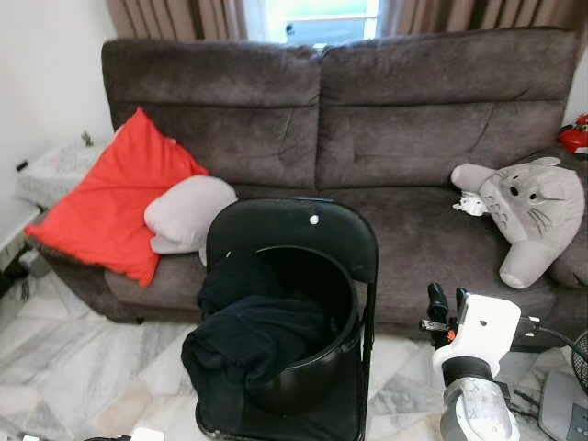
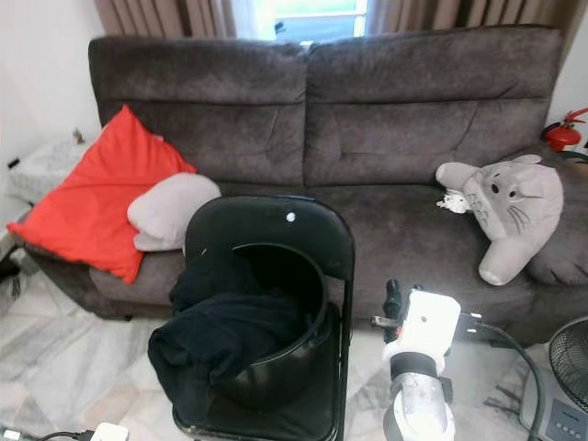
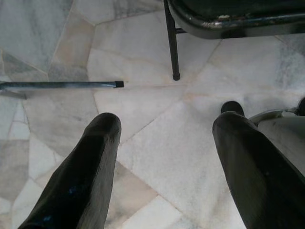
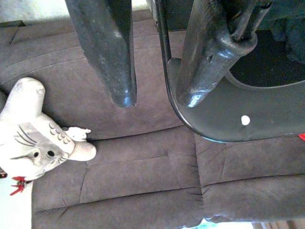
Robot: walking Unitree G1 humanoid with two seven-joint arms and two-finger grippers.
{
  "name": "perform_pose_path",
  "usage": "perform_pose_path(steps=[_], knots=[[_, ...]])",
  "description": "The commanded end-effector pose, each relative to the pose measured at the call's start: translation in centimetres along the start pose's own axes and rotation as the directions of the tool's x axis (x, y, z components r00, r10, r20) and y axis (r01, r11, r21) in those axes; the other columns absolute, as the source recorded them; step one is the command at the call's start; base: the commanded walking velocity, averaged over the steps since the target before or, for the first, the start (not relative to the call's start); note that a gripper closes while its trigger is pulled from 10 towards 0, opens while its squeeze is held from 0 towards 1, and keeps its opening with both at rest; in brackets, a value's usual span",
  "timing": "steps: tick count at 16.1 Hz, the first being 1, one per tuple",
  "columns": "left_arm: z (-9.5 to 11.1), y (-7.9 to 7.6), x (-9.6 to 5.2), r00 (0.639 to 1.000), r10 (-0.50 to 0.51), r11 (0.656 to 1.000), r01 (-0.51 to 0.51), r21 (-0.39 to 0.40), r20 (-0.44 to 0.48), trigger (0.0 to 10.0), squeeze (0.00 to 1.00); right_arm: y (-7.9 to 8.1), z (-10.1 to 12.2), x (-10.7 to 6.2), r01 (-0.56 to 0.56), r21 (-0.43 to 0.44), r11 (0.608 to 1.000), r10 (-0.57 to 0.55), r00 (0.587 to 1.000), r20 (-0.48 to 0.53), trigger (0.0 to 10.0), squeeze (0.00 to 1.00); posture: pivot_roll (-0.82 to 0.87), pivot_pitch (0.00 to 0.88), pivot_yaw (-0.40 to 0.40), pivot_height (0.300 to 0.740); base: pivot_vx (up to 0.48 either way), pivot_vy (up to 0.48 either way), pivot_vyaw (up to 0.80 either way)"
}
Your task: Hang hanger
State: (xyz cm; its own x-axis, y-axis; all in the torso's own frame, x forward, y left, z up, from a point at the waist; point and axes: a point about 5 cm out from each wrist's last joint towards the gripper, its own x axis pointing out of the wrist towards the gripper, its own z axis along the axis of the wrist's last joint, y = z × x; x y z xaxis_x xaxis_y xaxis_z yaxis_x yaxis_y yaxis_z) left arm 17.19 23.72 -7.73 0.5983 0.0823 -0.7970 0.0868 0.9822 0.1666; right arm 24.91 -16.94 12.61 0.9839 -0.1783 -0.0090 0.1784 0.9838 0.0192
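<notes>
Hanger cannot be told from the dark clothes (image 1: 248, 335) heaped on the chair (image 1: 289, 225); likely light, stiff, best taken by its neck. Right hand (image 1: 448, 305) beside the chair and left hand (image 3: 167, 162) near its leg, fingers apart.

sofa (image 1: 367, 138) grey, under window | red cushion (image 1: 110, 197) on sofa's left end | grey pillow (image 1: 186, 213) touching cushion | plush (image 1: 528, 211) on sofa's right end | black chair (image 1: 303, 239) before sofa, holding bucket (image 1: 312, 367) and dark cloth (image 1: 243, 340)

plush grey sofa (image 1: 367, 138), glossy black chair (image 1: 294, 234), polished marble floor (image 3: 152, 143)
</notes>
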Motion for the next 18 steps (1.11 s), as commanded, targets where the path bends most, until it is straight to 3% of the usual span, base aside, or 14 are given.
perform_pose_path(steps=[1,12,16,18], knots=[[-0.1,0.3,0.0,1.000,0.012,1.000,-0.012,-0.018,-0.015,10.0,0.00,0.1,0.0,0.0,-0.003,0.006,1.000,0.003,1.000,-0.004,10.0,0.00,0.01,0.048,0.080,0.740,0.000,0.000,0.00],[-0.6,0.3,-0.1,0.999,0.014,1.000,-0.015,-0.020,-0.037,10.0,0.00,0.7,0.1,-0.1,-0.035,-0.008,0.999,0.035,0.999,-0.003,10.0,0.00,0.01,0.047,0.082,0.740,0.000,0.450,0.00],[-0.4,0.4,-0.1,1.000,0.010,1.000,-0.010,-0.009,-0.030,10.0,0.00,1.2,0.1,-0.2,-0.069,-0.038,0.997,0.069,0.998,-0.002,10.0,0.00,0.00,0.048,0.084,0.740,0.000,0.000,0.00],[-0.4,0.2,-0.1,1.000,0.006,1.000,-0.006,-0.007,-0.027,10.0,0.00,2.3,-0.3,-0.2,-0.185,-0.098,0.978,0.183,0.983,-0.030,10.0,0.00,0.00,0.045,0.084,0.740,0.000,0.000,0.00]])
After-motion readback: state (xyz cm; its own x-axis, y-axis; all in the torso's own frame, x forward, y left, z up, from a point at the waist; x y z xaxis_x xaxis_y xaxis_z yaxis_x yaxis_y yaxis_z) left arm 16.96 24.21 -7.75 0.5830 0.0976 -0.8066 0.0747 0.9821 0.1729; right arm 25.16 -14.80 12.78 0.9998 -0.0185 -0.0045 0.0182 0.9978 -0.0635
